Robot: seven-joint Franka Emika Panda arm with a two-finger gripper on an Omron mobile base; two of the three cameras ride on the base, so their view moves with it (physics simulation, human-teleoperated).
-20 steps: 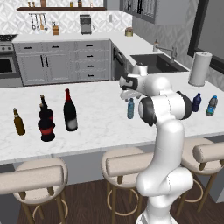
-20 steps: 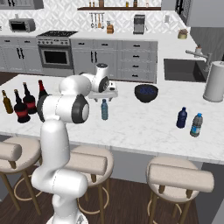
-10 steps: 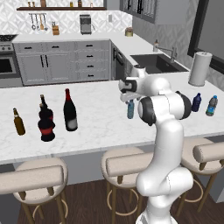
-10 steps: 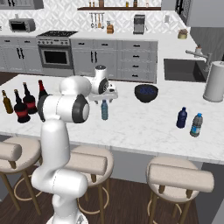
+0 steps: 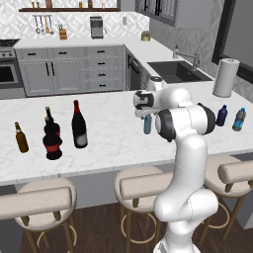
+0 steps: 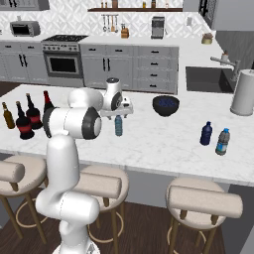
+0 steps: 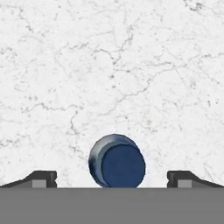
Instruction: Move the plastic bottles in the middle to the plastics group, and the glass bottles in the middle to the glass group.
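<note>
Your gripper hangs straight over the light-blue bottle at the centre of the left base frame — in the hand view its dark cap sits low centre, between the two fingertips, which stand wide apart with marble showing on both sides, touching nothing. You'll find the bottle upright on the counter, just beneath the hand in the right base view. The wine bottle and a squat bottle stand at left of the left base frame, with the amber bottle further left near the edge. The plastics pair — dark-blue bottle and clear bottle — sits at far right, well apart from the gripper. A dark bowl rests at centre of the right base frame.
</note>
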